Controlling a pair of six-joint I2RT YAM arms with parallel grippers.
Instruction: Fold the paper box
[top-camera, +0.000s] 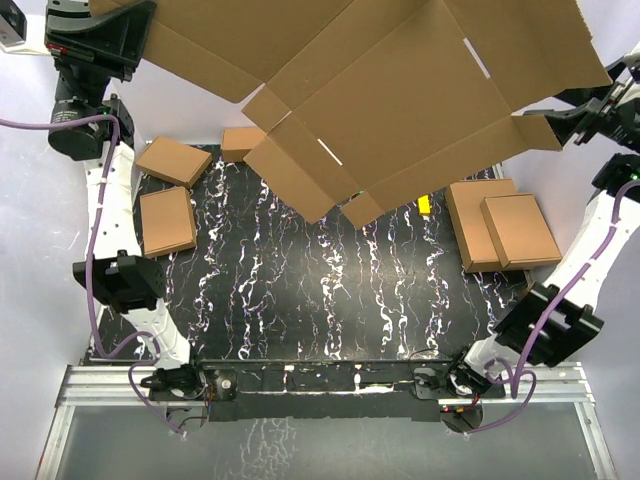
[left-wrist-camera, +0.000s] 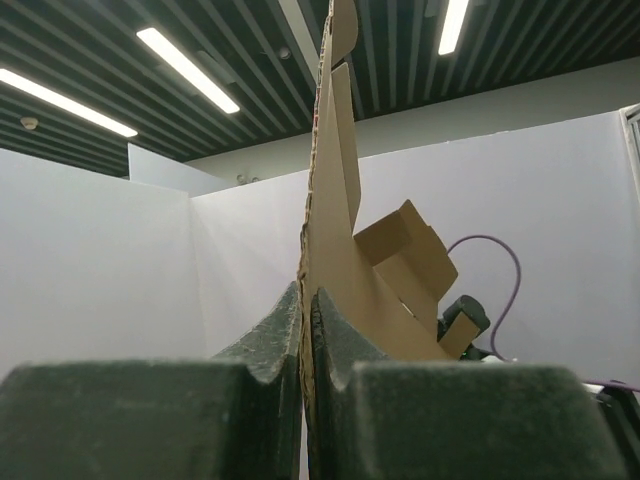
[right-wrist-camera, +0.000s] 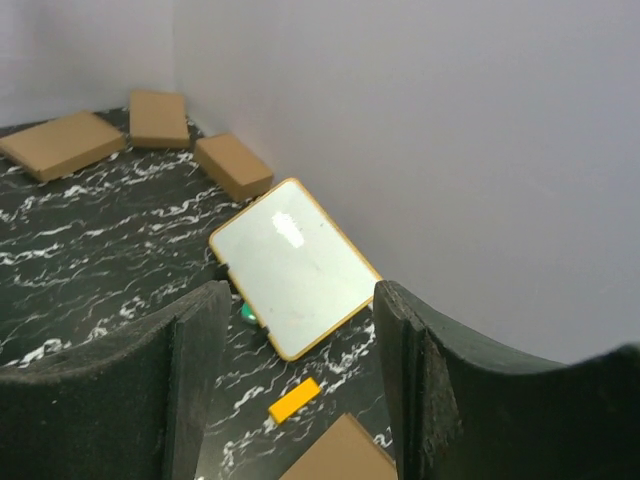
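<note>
The paper box (top-camera: 400, 90) is up in the air, a big flat die-cut sheet spread wide above the far half of the marbled counter (top-camera: 300, 300), flaps and slits on show, none of it touching the surface. The left pincer (left-wrist-camera: 308, 305) is clenched on the sheet's left edge, cardboard pinched tight between its two dark fingers (left-wrist-camera: 270, 340) and rising straight up from them. Over at the sheet's right-hand flap sits the right pincer (right-wrist-camera: 300, 292), released, jaws apart with nothing between them; whether a finger brushes that flap I can't tell. Below the sheet's left side, three small folded boxes (top-camera: 175, 160) lie on the counter; below its right side, two more sit stacked (top-camera: 505, 232). Beneath the sheet a white-faced board (right-wrist-camera: 295, 265) with a tan frame leans against the back wall, and an orange tab (right-wrist-camera: 294, 399) peeks out at the sheet's near edge.
</note>
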